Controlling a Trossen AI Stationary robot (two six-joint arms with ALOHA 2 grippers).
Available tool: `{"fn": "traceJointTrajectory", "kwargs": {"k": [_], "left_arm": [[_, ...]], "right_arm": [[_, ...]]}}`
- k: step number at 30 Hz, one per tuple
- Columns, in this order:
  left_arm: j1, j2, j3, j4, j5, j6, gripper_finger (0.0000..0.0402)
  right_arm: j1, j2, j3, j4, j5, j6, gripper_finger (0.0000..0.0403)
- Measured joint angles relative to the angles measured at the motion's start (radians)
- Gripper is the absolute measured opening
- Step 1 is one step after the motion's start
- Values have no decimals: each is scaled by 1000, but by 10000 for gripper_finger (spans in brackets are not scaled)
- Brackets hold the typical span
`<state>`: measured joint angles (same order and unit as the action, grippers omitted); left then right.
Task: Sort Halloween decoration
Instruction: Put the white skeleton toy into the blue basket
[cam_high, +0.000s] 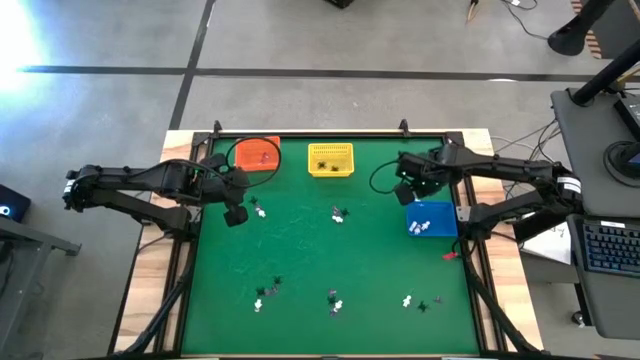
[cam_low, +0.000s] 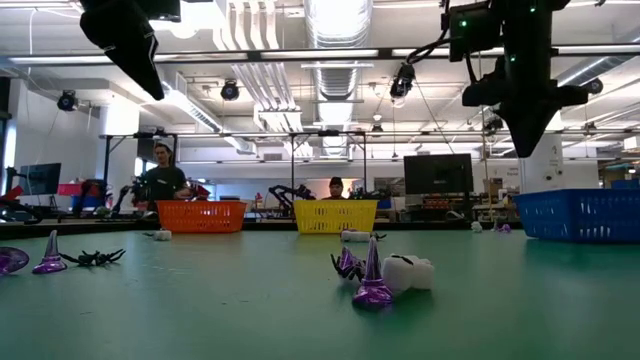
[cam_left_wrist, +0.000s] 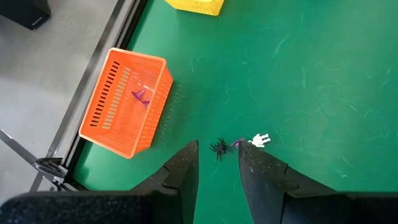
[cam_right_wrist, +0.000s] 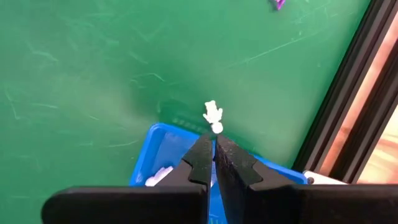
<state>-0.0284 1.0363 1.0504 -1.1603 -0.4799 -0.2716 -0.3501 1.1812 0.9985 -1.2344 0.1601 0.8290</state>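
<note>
Fingers of the right gripper (cam_right_wrist: 213, 144) pinch a white trinket (cam_right_wrist: 212, 116) above the blue basket (cam_right_wrist: 163, 155), which holds white pieces. Left gripper (cam_left_wrist: 217, 163) hangs open over a black spider (cam_left_wrist: 219, 147). Three baskets: orange basket (cam_left_wrist: 127, 101) holds one purple trinket (cam_left_wrist: 142, 95); yellow basket (cam_high: 330, 159) holds dark ones.

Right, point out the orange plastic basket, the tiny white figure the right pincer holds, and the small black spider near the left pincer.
orange plastic basket (cam_left_wrist: 111, 106): left wrist view, slatted side wall.
tiny white figure (cam_right_wrist: 213, 114): right wrist view, its body.
small black spider (cam_left_wrist: 219, 147): left wrist view, its centre.
</note>
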Motion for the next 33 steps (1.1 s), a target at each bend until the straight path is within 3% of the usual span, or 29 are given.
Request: {"fn": "traceJointTrajectory", "kwargs": {"k": [12,23,33], "left_arm": [[0,0,0,0,0,-4,95],[0,0,0,-7,1,-4,95],[0,0,0,-16,1,-3,95]], "right_arm": [[-147,26,-22,29,-11,-138,13],[-159,179,-34,61,-36,-179,13],[-159,250,35,61,-65,-224,14]]}}
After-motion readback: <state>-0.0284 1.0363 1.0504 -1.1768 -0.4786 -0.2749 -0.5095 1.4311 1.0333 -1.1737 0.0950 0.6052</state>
